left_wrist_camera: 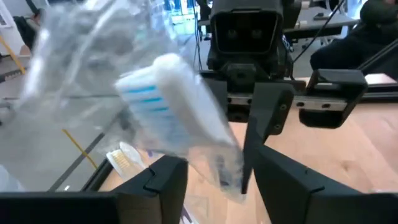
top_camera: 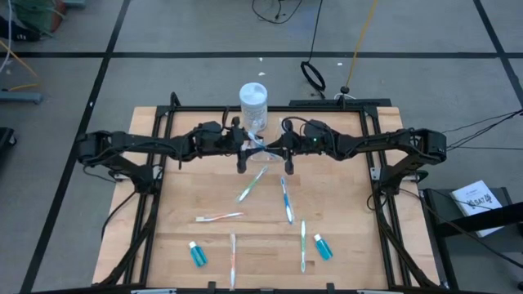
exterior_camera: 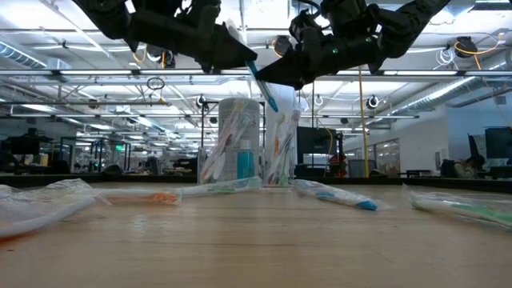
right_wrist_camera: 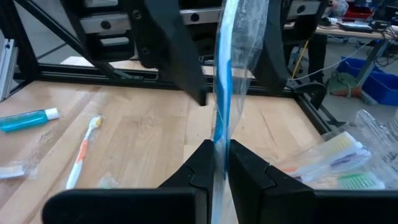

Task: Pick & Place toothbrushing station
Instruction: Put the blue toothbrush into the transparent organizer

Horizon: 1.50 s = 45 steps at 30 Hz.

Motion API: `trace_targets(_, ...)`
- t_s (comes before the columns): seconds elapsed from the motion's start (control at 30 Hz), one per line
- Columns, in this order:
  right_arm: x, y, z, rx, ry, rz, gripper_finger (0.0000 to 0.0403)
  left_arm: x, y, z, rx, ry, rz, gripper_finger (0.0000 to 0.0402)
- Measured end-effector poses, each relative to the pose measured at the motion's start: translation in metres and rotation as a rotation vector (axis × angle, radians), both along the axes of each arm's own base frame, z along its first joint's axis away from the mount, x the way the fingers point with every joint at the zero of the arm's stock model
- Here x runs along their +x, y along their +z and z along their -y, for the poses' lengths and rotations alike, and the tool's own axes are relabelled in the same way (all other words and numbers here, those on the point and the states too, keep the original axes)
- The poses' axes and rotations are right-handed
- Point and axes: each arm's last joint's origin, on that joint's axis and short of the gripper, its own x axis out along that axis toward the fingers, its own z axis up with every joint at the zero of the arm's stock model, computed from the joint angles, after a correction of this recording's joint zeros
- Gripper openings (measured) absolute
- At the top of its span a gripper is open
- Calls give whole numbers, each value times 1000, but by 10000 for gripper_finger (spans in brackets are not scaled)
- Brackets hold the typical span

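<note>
Pale wooden tabletop [top_camera: 261, 204] in a black frame carries your work. At its far edge stands the clear plastic toothbrushing station [exterior_camera: 280, 152], just beside a taller white cylindrical jar [top_camera: 253, 104]. Nearer you than the jar, several wrapped toothbrushes [top_camera: 286, 200] lie scattered, with two small blue tubes [top_camera: 197, 254] nearest the front edge. Both arms meet just in front of the jar, raised above the wood. Your right end effector [right_wrist_camera: 217, 163] is clamped on a blue-handled toothbrush in clear wrapping [right_wrist_camera: 222, 74]. Your left end effector [left_wrist_camera: 214, 177] has its fingers apart around the wrapped white brush head [left_wrist_camera: 180, 102]; you cannot tell whether they grip it.
</note>
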Motion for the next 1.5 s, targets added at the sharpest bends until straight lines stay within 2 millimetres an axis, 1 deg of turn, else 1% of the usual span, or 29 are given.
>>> trace_targets(0.07, 0, 0, 0, 0, 0, 0, 25, 0, 0, 0, 20, -3, -3, 147)
trace_targets(0.27, 0, 0, 0, 1, -3, -3, 35, 0, 0, 0, 23, -7, -6, 42)
trace_targets(0.33, 0, -1, 0, 15, -7, -13, 42, 0, 0, 1, 21, -9, -9, 17)
trace_targets(0.37, 0, -2, 0, 28, -10, -19, 47, 0, 0, 1, 16, -9, -9, 13)
trace_targets(0.53, -2, -6, 1, 88, -21, -57, 78, -1, -4, 0, 7, -3, -50, 33)
trace_targets(0.6, -2, -8, 1, 105, -24, -76, 94, -3, -4, 0, 5, 11, -61, 32)
trace_targets(0.7, -3, -11, 1, 78, -16, -113, 120, -8, -1, 0, 8, 48, -82, 19)
trace_targets(0.77, -4, -13, 0, 63, -12, -132, 136, -15, 1, 0, 13, 83, -124, 11)
trace_targets(0.9, -4, -14, 0, 68, -11, -142, 158, -34, 8, 1, -27, 217, -197, 14)
trace_targets(0.97, -4, -15, 0, 69, -12, -152, 163, -44, 13, 1, -107, 284, -195, 24)
trace_targets(1.07, -4, -15, 0, 68, -12, -148, 166, -57, 16, 2, -187, 326, -223, 31)
trace_targets(1.17, -4, -15, 0, 68, -12, -151, 166, -65, 11, 0, -216, 363, -294, 27)
trace_targets(1.23, -4, -15, 0, 68, -12, -150, 165, -66, 8, -4, -223, 400, -317, 21)
trace_targets(1.33, -4, -15, 0, 68, -12, -151, 163, -61, 0, -13, -243, 431, -332, 17)
trace_targets(1.5, -4, -15, 0, 68, -12, -153, 164, -50, -19, -27, -289, 424, -383, 29)
